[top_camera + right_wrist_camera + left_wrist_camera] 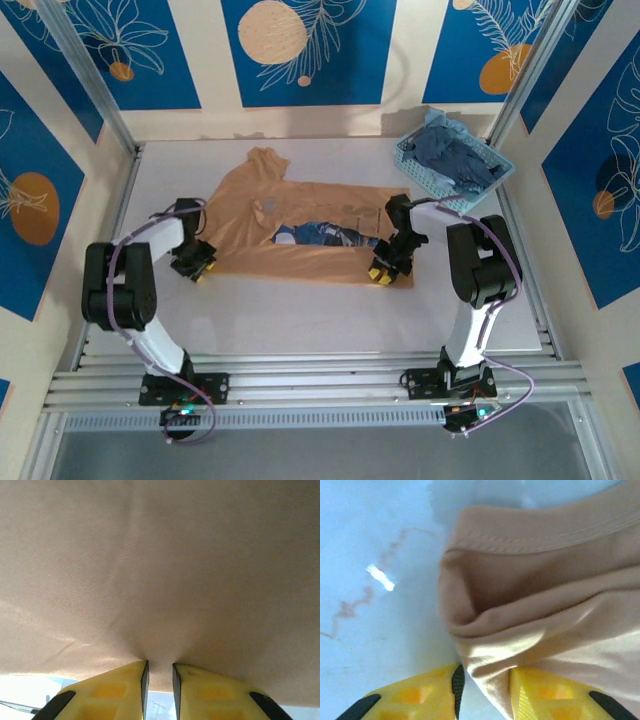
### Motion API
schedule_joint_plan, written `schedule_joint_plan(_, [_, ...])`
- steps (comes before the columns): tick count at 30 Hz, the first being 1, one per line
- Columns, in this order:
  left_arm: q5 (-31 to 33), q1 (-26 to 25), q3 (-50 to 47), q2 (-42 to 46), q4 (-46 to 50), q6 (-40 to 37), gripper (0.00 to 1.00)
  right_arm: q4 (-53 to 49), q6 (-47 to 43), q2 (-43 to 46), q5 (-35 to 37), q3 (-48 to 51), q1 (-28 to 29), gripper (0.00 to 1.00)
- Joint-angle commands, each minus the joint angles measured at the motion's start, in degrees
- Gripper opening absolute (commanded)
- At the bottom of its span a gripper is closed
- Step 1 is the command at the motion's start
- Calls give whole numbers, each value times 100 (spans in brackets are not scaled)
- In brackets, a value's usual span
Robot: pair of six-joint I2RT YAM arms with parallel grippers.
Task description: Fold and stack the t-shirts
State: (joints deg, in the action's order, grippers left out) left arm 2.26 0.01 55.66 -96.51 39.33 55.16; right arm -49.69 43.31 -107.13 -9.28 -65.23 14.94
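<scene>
The tan-orange t-shirt [300,215] lies spread on the white table, its near part folded over, with a strip of the blue cartoon print [318,235] showing. My left gripper [195,262] is at the shirt's near left corner. In the left wrist view its yellow fingers [485,690] stand apart around a bunched fold of the shirt [530,605]; the cloth rests against the right finger, with a gap at the left pad. My right gripper [388,270] is at the near right corner, part open at the shirt's edge [160,580]. The slate-blue t-shirt [455,155] lies crumpled in the basket.
The light blue lattice basket [415,170] stands at the back right corner of the table. Metal frame rails run along both sides and the near edge. Bare tabletop [320,320] lies between the shirt and the arm bases.
</scene>
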Motion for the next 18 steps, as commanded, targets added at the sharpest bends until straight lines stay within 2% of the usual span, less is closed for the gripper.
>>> schedule_joint_plan(1, [327, 245, -691, 281, 535, 105, 33, -504, -130, 52, 279, 175, 35, 24])
schedule_joint_plan(5, [360, 275, -894, 931, 1020, 320, 34, -596, -133, 536, 354, 358, 197, 25])
schedule_joint_plan(7, [342, 265, -832, 1220, 1196, 426, 34, -543, -196, 824, 391, 313, 301, 29])
schedule_joint_plan(11, [303, -165, -112, 1536, 1066, 323, 36, -331, -352, 1321, 469, -10, 501, 34])
schedule_joint_plan(16, [-368, -1301, 1454, 346, 611, -557, 36, -12, -404, 1436, 277, -381, 592, 36])
schedule_joint_plan(18, [-369, -1834, 2190, -289, 662, -1023, 35, 20, -393, 1376, 215, -484, 601, 35])
